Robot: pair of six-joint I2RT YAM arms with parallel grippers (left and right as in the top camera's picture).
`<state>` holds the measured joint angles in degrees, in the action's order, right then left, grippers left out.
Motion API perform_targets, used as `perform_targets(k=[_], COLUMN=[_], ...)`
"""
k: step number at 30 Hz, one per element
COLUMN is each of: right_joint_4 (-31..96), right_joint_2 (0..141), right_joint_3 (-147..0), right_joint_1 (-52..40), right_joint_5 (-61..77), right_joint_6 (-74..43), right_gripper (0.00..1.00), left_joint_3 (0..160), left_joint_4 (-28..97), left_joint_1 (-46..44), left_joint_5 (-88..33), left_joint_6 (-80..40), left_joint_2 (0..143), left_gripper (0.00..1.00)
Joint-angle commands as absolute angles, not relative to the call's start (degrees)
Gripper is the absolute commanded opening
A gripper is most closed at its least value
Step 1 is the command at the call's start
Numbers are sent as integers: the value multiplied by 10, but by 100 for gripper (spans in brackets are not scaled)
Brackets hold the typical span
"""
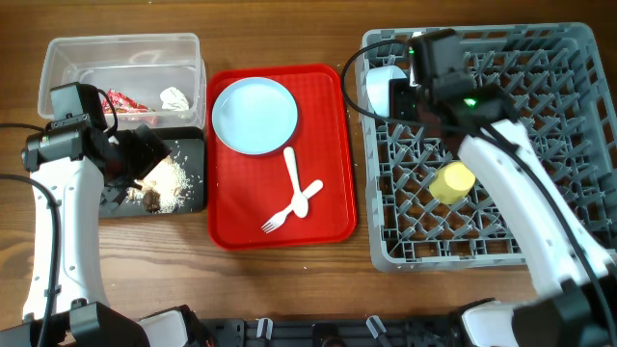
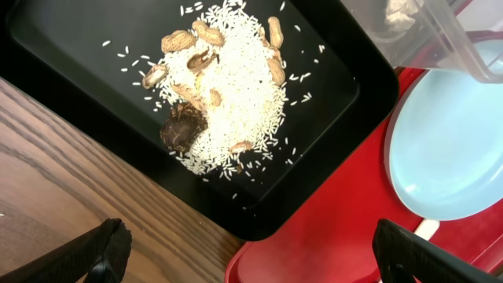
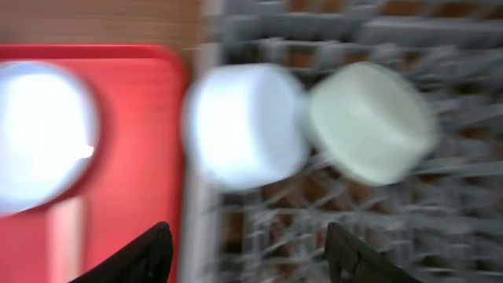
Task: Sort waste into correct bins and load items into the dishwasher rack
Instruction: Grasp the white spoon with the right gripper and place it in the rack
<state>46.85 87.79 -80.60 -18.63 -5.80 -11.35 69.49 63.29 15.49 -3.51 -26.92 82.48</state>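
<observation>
Left wrist view alone resolves the food scraps [image 2: 220, 94] as rice and peanuts in the black tray [image 2: 63, 47]. The right wrist view, blurred, shows the blue bowl [image 3: 244, 126] and green bowl [image 3: 369, 122] in the dishwasher rack [image 3: 440, 228]. Left fingers [image 2: 98, 253] and right fingers [image 3: 137, 255] gape empty. Wooden counter [image 2: 71, 181].

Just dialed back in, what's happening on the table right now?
Neither tool holds anything. The left tool hovers open over the black tray, where the food scraps lie. The wrapper and tissue are in the clear tub. The right tool is open above a corner of the rack, where the blue bowl and green bowl sit; the yellow cup is in the rack too. The plate, fork and spoon are on the red tray, not yet loaded.
</observation>
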Motion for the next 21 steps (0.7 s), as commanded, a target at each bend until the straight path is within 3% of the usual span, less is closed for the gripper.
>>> perform_targets(k=[1, 6, 9, 17, 19, 21], right_joint_4=[502, 516, 480, 410, 406, 408], right_joint_2=[857, 949, 1034, 1198, 1212, 1221], right_joint_3=[-802, -802, -802, -802, -802, -802], right_joint_1=[-234, -393, -439, -452, -451, -451], right_joint_5=[134, 91, 83, -29, -46, -47], right_joint_6=[-190, -236, -248, -286, -286, -286], right_gripper=[65, 69, 69, 61, 52, 37], left_joint_3=[697, 697, 697, 697, 697, 697], left_joint_4=[632, 631, 630, 630, 631, 631], left_joint_1=[158, 158, 158, 158, 158, 158], left_joint_5=[-40, -40, -40, -40, -40, -40], left_joint_6=[-275, -275, -275, -275, -275, -275], left_joint_2=[816, 816, 816, 816, 816, 816], left_gripper=[100, 100, 100, 100, 100, 100])
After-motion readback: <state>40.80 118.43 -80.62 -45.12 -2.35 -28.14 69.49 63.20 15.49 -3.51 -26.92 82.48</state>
